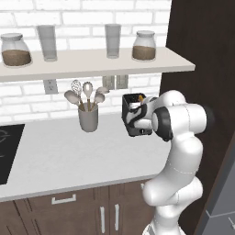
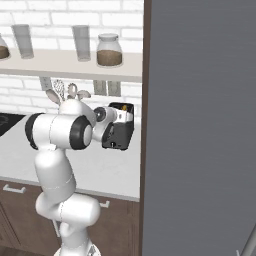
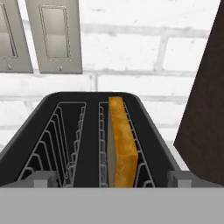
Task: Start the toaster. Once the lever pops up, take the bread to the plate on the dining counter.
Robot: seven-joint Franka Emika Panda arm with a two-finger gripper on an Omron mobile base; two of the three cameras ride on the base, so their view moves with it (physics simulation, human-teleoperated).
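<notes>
The black two-slot toaster [image 1: 131, 114] [image 2: 121, 131] stands on the pale worktop against the brick wall, beside a dark tall panel. In the hand view I look down into the toaster [image 3: 89, 144]. The bread [image 3: 121, 142], tan with a brown crust, stands on edge in its right slot, and the left slot holds nothing. A bit of the bread [image 1: 140, 97] peeks out at the top. My gripper [image 3: 111, 180] hangs open just above the toaster, its fingertips [image 3: 41, 179] spread wide past both slots, holding nothing. The plate and the dining counter are out of view.
A grey utensil crock [image 1: 88, 118] stands left of the toaster. A shelf [image 1: 92, 62] with jars and glasses runs above. The dark panel [image 1: 202, 50] and a grey appliance wall [image 2: 200, 125] close off the right. A black cooktop [image 1: 7, 151] lies far left.
</notes>
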